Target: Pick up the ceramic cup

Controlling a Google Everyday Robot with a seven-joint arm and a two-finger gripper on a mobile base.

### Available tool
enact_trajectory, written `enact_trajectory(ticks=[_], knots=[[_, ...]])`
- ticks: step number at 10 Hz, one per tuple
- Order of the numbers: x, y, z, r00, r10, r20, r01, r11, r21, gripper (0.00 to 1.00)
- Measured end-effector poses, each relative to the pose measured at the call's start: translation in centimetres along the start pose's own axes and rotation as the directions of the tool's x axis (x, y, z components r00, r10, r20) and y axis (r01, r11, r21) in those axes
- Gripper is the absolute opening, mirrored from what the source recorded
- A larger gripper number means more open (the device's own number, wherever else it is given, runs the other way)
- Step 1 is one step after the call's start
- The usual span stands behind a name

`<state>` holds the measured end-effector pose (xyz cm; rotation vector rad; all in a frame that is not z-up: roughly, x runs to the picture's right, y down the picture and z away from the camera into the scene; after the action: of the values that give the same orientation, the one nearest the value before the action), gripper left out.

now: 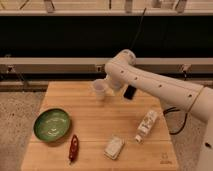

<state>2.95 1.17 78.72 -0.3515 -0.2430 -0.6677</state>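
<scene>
The ceramic cup is small, plain and white. It stands upright on the far middle of the wooden table. My white arm reaches in from the right and bends down just right of the cup. My gripper is at the arm's end, mostly hidden behind the wrist, close beside the cup's right side. I cannot tell whether it touches the cup. A small black object lies on the table, partly behind the arm.
A green bowl sits at the left. A red-brown item lies near the front edge. A white packet lies at front centre. A white labelled bottle lies on its side at the right. A dark rail and shelf run behind the table.
</scene>
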Motion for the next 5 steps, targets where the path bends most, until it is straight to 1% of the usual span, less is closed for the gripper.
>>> enact_trajectory(ticks=[2, 3, 5], knots=[[0.1, -0.3, 0.7, 1.000, -0.028, 0.006, 0.028, 1.000, -0.011, 0.80], [-0.6, -0.8, 1.0, 0.999, -0.041, 0.017, 0.041, 0.999, -0.013, 0.80], [-0.3, -0.7, 1.5, 0.998, -0.053, 0.019, 0.054, 0.998, -0.023, 0.80]])
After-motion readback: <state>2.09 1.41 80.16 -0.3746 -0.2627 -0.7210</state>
